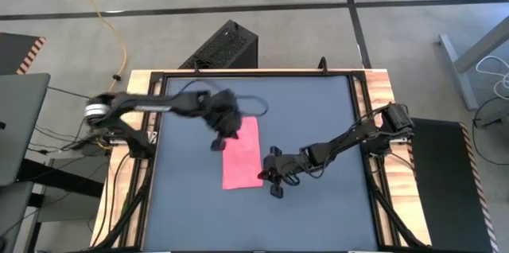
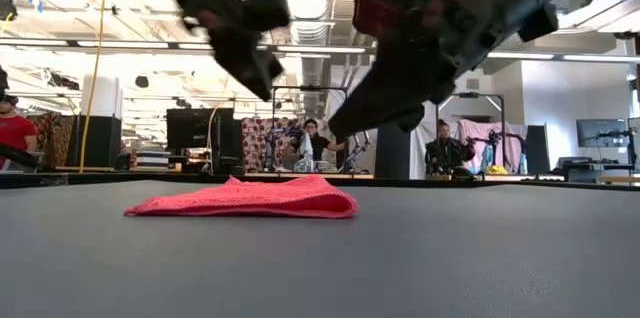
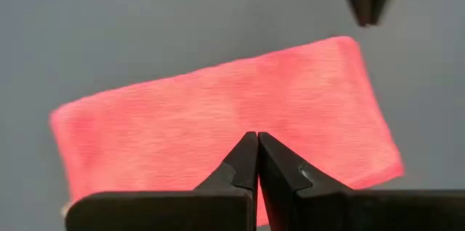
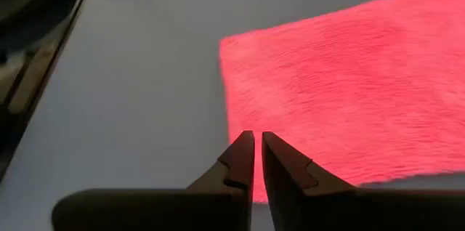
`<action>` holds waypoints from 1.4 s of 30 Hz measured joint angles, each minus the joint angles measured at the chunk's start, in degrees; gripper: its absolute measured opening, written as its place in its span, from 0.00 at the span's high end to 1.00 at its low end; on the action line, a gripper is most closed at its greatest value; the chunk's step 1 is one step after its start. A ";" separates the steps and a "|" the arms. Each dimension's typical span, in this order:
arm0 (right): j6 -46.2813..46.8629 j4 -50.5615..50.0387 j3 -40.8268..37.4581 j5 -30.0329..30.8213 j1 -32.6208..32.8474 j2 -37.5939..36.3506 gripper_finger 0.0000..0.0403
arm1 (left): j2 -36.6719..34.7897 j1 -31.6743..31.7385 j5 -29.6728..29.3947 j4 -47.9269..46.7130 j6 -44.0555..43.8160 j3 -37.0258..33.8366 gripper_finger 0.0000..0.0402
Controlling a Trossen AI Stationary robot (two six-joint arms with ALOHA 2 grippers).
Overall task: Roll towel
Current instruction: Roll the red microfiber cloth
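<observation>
The pink-red towel (image 1: 241,154) lies flat on the dark table as a folded strip, its long sides running from far to near; the low view also shows the towel (image 2: 245,200). My left gripper (image 1: 216,143) hangs over the towel's left edge near its far end, shut with nothing in it, and its tips (image 3: 256,138) stand clear above the cloth. My right gripper (image 1: 274,183) hovers just off the towel's near right corner. Its fingers (image 4: 258,140) are a narrow gap apart and hold nothing. In the low view both grippers are above the towel.
A black box (image 1: 227,44) stands beyond the table's far edge and a laptop (image 1: 16,126) sits off to the left. Black rails (image 1: 380,94) frame the mat. Bare mat (image 1: 318,221) lies on the towel's near and right sides. People (image 2: 312,143) stand far behind.
</observation>
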 joint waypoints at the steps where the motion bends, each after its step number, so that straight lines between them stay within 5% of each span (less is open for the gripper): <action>1: -1.98 0.03 0.00 -0.57 0.76 0.07 0.85 | -3.21 -1.66 -1.19 2.72 -1.30 -4.20 1.00; 8: -12.93 -0.15 0.00 -0.53 4.51 0.84 0.76 | -18.12 -15.01 -8.22 26.67 -4.60 -27.81 1.00; 13: -15.17 -1.70 0.00 1.68 4.01 0.86 0.66 | -19.26 -21.29 -11.96 32.64 -8.82 -34.68 0.98; 20: -19.48 -2.16 -0.06 2.97 1.69 2.85 0.55 | -15.97 -24.47 -11.56 36.26 -7.20 -35.03 0.80; 27: -23.73 1.13 0.00 2.69 0.50 4.64 0.56 | -8.08 -25.75 -7.59 41.46 -1.06 -34.81 0.61; 42: -26.36 2.92 0.00 0.92 -0.50 7.40 0.57 | 5.97 -30.03 -9.83 42.51 5.76 -28.35 0.59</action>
